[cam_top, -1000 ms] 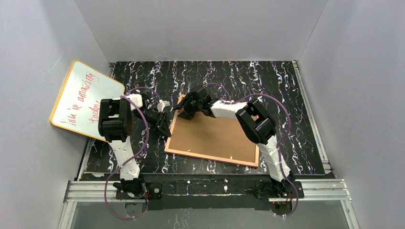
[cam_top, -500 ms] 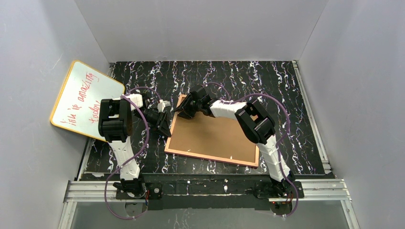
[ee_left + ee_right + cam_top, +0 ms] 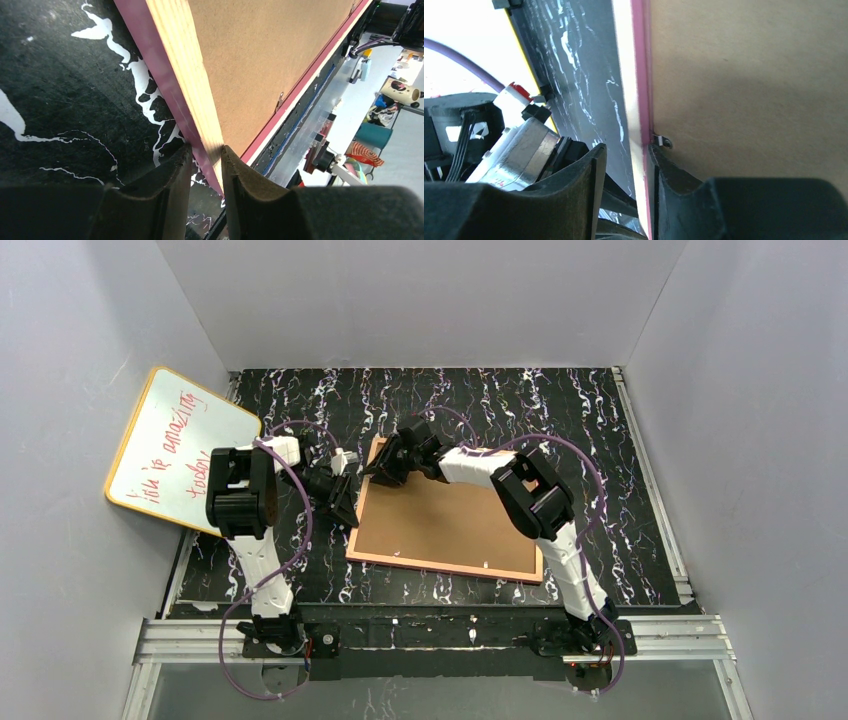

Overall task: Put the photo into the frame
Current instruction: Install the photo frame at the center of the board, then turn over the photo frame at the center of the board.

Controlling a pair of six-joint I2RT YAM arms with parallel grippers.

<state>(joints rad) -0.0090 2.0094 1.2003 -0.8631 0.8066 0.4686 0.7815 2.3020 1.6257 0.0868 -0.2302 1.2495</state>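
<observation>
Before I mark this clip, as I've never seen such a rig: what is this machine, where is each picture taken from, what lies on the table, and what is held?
These are two robot arms bolted at the table's near edge. One camera looks down on both from above. The other two pictures come from a camera on each wrist. On the black marbled table the frame lies face down, with its brown backing board up. A whiteboard sits by the left wall. The left gripper clamps the frame's left rim. The right gripper straddles the rim at the far corner and is not yet clamped. No photo shows.
</observation>
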